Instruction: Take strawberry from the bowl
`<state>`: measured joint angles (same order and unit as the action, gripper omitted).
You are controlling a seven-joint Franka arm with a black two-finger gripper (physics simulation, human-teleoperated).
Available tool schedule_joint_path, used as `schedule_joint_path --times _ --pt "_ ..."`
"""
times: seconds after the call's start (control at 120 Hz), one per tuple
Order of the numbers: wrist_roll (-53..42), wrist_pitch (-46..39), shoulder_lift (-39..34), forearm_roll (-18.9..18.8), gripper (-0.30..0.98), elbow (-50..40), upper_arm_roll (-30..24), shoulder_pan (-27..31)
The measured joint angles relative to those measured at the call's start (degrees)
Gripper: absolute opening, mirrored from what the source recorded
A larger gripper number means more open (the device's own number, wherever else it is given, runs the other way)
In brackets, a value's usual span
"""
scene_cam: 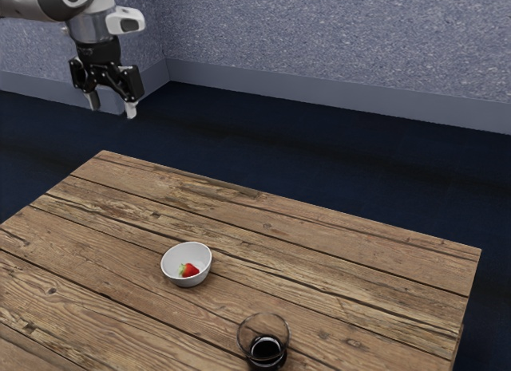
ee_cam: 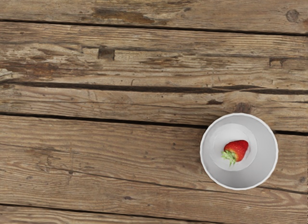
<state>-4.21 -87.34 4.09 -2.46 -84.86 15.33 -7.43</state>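
Exterior view: black two-finger gripper [scene_cam: 112,108] is up high at the exterior view's left, past the edge of the brown wood-plank table [scene_cam: 335,259], fingers spread w/ nothing btwn them. Small red strawberry w/ green leaves [scene_cam: 189,270] sits inside the round white bowl [scene_cam: 188,283], well apart from the hand, lower & toward the exterior view's right, i.e. prob. out ahead along the arm's reach. Clear stemless glass w/ dark contents [scene_cam: 266,349] stands beyond the bowl, farther from the arm, so the approach looks OK if the hand stops over the bowl; overshoot could clip the glass. Wrist view: berry lies on its side on the bowl's floor, long axis diag. to the plank seams, leafy cap [ee_cam: 230,157] at one end, bare wall around it. Judging step: pre-approach, nothing grasped. Next: travel out over the bowl, turn so the fingers straddle the berry's short axis, then go straight down inside the rim; an off-centre descent might catch the rim & tip the bowl.
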Motion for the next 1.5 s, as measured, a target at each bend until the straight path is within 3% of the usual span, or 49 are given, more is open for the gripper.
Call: schedule_joint_path --times 0.3,0.442,0.675,0.95,1.183,1.5 --pt "-0.9 -3.7 -0.3 0.0 0.67 -0.5 -0.1 0.6" --pt "-1.1 -8.2 -6.5 -0.2 0.67 -13.5 0.1 -1.2" --pt "-1.5 -20.7 -8.9 -0.4 0.67 -32.2 0.3 -2.2" --pt "-1.2 -30.1 -9.0 -0.5 0.67 -37.4 1.5 -1.2" --pt "7.2 -33.0 -9.1 -0.6 0.67 -40.1 1.6 -2.1" --pt "-10.1 -35.0 -8.5 -0.7 0.67 -43.4 1.6 -4.5"
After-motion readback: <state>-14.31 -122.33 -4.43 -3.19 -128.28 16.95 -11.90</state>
